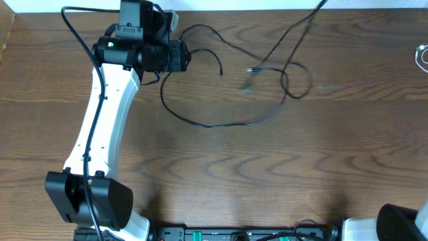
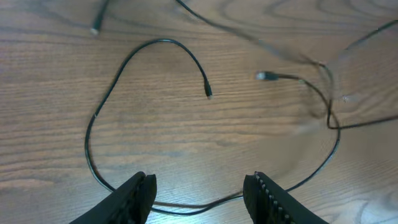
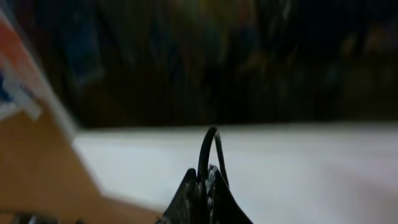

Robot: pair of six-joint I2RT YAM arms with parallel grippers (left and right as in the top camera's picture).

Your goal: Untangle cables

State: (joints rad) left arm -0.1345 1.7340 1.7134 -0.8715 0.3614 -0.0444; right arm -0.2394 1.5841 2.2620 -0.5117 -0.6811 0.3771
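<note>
A long black cable lies in loose loops on the wooden table; its free end is near the middle back. My left gripper is open just left of these loops. In the left wrist view the cable curves ahead and passes on the table between the open fingers, untouched. A second black cable rises, blurred, toward the back right, its plug hanging near the table. My right gripper is shut on a black cable loop; it is outside the overhead view.
A white cable lies at the far right edge of the table. The left arm stretches from its base at the front left to the back left. The right arm's base is at the front right corner.
</note>
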